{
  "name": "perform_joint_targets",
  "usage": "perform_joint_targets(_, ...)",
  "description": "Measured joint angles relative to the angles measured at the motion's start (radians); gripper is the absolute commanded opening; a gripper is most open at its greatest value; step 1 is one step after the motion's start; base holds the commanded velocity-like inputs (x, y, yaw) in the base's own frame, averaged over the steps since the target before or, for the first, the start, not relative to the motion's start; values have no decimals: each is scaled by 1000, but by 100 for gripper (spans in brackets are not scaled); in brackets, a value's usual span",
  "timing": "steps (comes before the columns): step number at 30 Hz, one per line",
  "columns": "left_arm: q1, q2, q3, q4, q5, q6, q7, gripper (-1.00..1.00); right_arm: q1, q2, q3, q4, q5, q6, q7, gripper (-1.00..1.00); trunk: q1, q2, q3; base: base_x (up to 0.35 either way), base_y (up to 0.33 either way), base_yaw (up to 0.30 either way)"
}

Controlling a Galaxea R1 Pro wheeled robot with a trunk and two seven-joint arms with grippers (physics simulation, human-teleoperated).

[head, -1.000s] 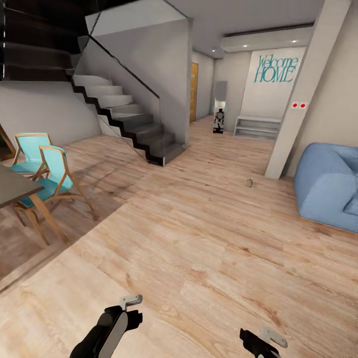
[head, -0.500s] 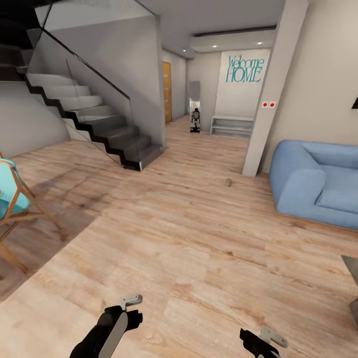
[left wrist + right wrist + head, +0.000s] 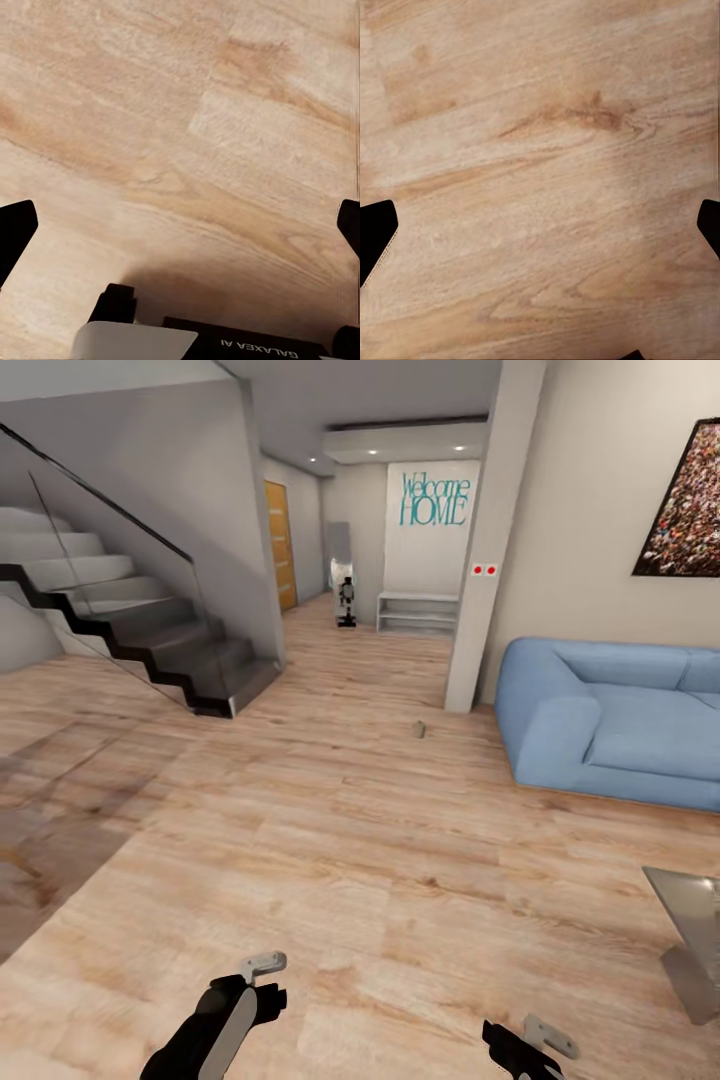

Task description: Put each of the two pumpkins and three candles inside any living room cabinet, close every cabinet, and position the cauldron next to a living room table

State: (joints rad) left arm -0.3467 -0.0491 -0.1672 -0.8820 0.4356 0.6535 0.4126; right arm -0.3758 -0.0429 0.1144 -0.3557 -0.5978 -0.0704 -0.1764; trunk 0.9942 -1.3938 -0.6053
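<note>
**Wide wooden floor, one candle stub lying far ahead**

Pale wood flooring (image 3: 380, 880) runs across the whole room, turning darker on the left. Grey walls close it in, and a hallway opens straight ahead.

On the left rises a grey staircase (image 3: 120, 630) with dark edging and a glass side panel. On the right sits a blue sofa (image 3: 610, 725) against the wall, under a framed picture (image 3: 685, 505) of many small coloured specks. Between staircase and sofa stands a square grey pillar (image 3: 490, 550) carrying two small red marks. Beyond it, on the far hallway wall, teal lettering reads "Welcome HOME" (image 3: 433, 499), with a low white shelf unit (image 3: 418, 612) below and an orange door (image 3: 280, 545) on the hallway's left side. A corner of a glass table (image 3: 690, 935) shows at the right edge, near the robot.

One candle (image 3: 418, 730), a small grey-brown stub, rests on the bare floor near the foot of the pillar, just left of the sofa's end and well apart from both arms.

Low in the head view hang the left gripper (image 3: 262, 972) and the right gripper (image 3: 540, 1040). Each wrist view looks down at floorboards with dark fingertips (image 3: 15, 232) (image 3: 376, 229) far apart at the picture's two sides: both pairs are spread wide, holding nothing.
</note>
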Motion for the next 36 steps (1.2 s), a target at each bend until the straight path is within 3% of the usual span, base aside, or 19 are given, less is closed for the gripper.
perform_joint_targets(36,0,0,0,0,0,0,0,100,0,0,4,1,1,-2,0,100,0,0,-1,331,0,-12)
